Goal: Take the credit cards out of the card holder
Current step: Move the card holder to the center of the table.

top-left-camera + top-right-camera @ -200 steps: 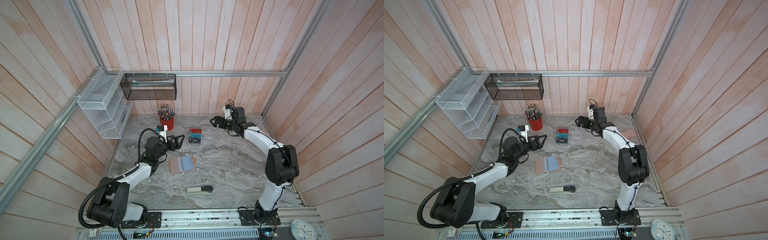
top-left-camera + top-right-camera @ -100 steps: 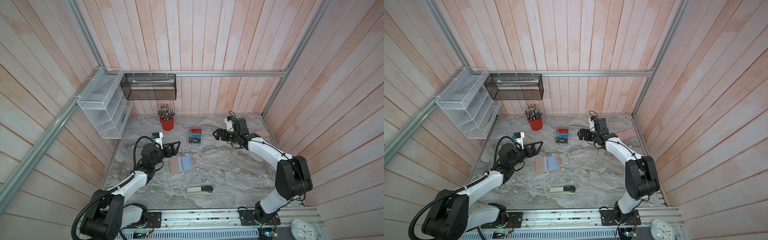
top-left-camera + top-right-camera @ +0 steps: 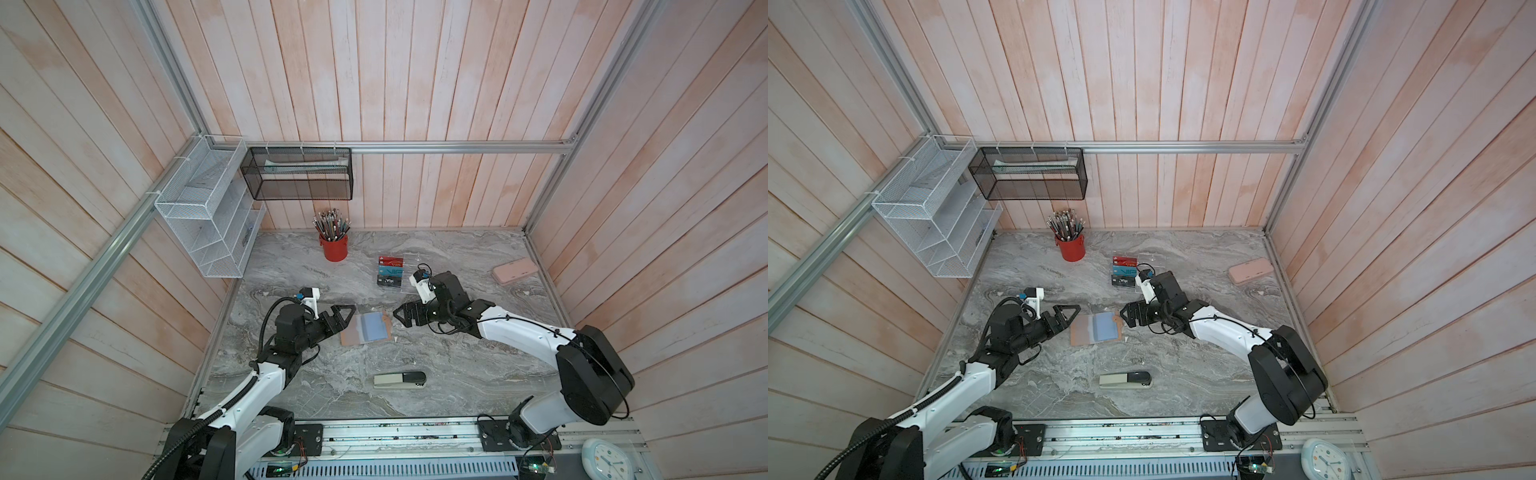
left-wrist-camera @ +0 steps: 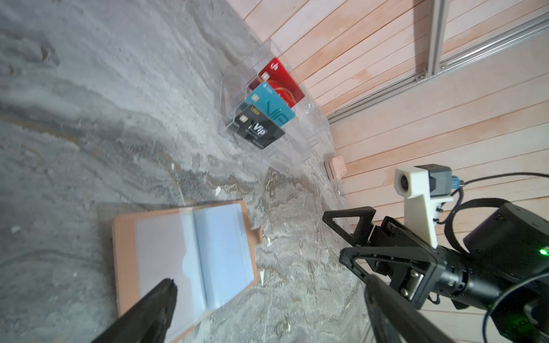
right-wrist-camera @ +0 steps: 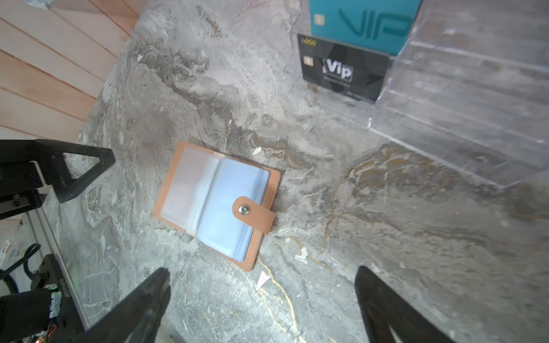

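Note:
The tan card holder (image 3: 365,328) (image 3: 1096,328) lies open and flat on the marble table, its bluish sleeves (image 5: 225,208) facing up and its snap tab (image 5: 252,212) sticking up beside them. No card shows in the sleeves. The red (image 4: 277,80), teal (image 4: 271,108) and black (image 4: 257,130) credit cards stand in a clear acrylic rack (image 3: 390,272) behind it. My left gripper (image 3: 343,318) (image 4: 270,282) hovers open at the holder's left edge. On the other side, my right gripper (image 3: 401,318) (image 5: 261,271) is open just off the tab. Neither touches anything.
A red pencil cup (image 3: 334,249) stands at the back. A long pink case (image 3: 514,270) lies at the far right, and a grey and black stapler (image 3: 399,380) lies near the front edge. A white wire shelf (image 3: 203,216) and a black mesh basket (image 3: 299,174) hang on the walls.
Both arms have come forward from beside the rack and now face each other across the open card holder. Both grippers have stayed open. The holder and cards have not moved.

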